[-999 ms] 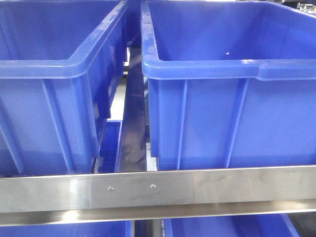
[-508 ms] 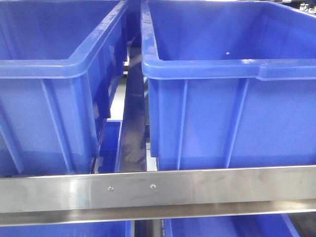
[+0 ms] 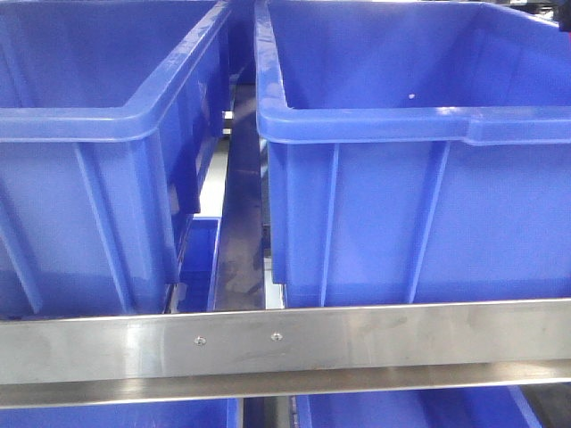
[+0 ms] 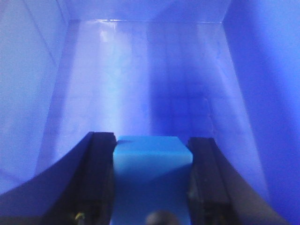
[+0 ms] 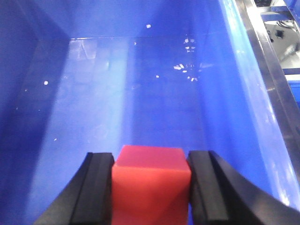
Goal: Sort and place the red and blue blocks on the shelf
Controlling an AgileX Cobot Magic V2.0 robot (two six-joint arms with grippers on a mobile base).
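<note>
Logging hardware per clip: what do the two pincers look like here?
Both wrist views show alike pincers: the left pincer and right pincer each have two black matte fingers, flat inside and curving outward at the back. No cables or markings are discernible; a small yellowish speck sits low on the left one.

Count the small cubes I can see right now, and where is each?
2. The blue block sits between the left gripper fingers over a bin floor; the red block sits between the right gripper fingers. Others may be hidden.
</note>
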